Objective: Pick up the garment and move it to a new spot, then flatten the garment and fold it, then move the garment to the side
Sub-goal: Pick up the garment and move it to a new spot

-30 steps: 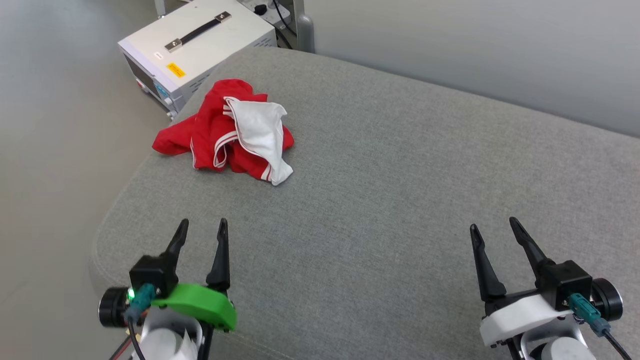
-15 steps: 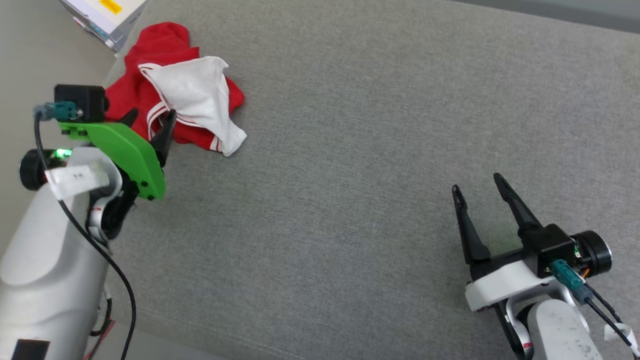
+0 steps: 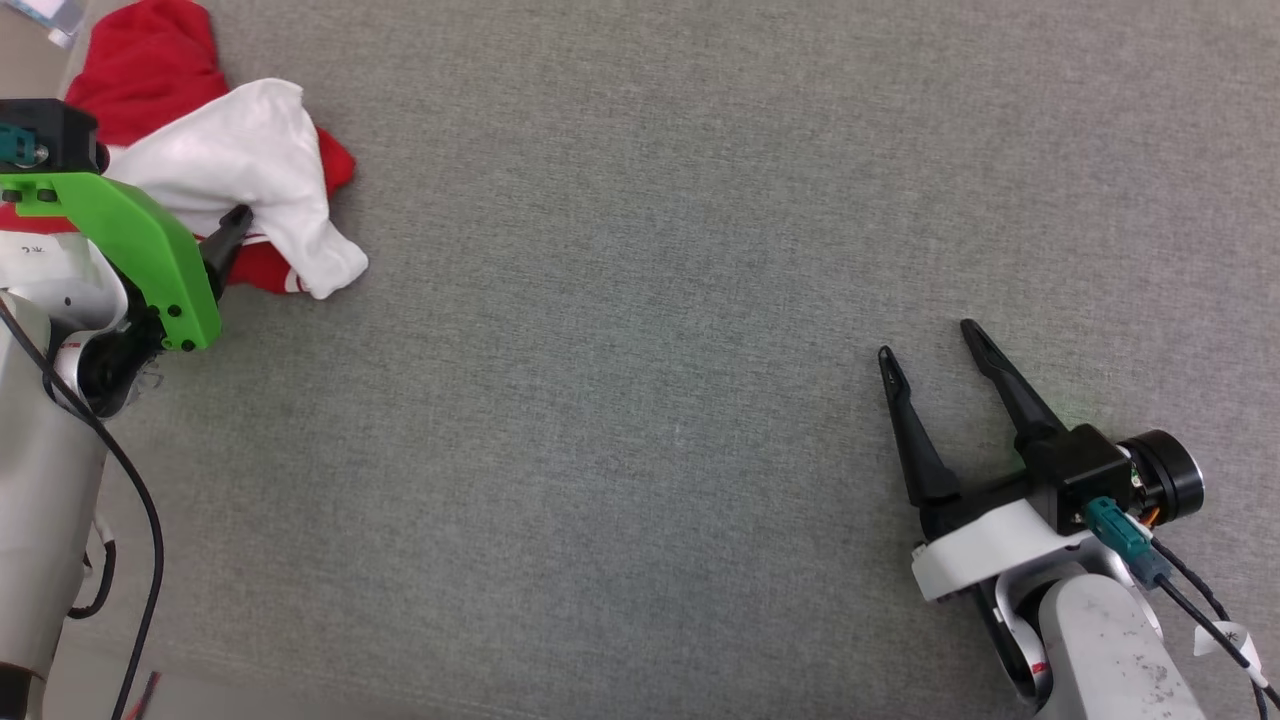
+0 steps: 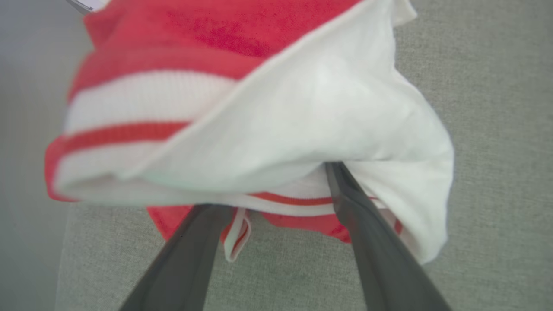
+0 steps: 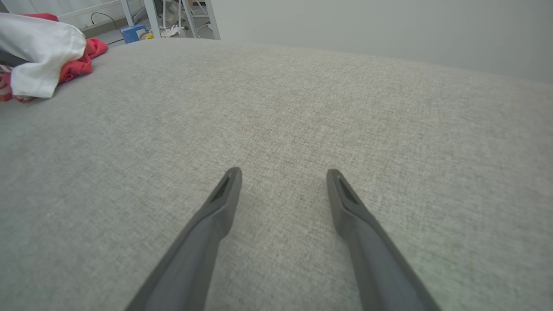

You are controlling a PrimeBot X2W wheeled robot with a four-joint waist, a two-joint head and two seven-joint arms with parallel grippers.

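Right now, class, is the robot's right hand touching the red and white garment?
No, the right hand is open over bare grey cushion, well apart from the garment at the far left.

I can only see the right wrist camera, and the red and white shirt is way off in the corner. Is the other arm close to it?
Observer: Yes. The left gripper is right up against the garment.
Operator: Did it grab it?
Observer: Not yet. Its jaws are open, and the tips of both fingers are tucked under the edge of the white fold.
Operator: What's under that fold?
Observer: Red-and-white striped trim, bunched up.
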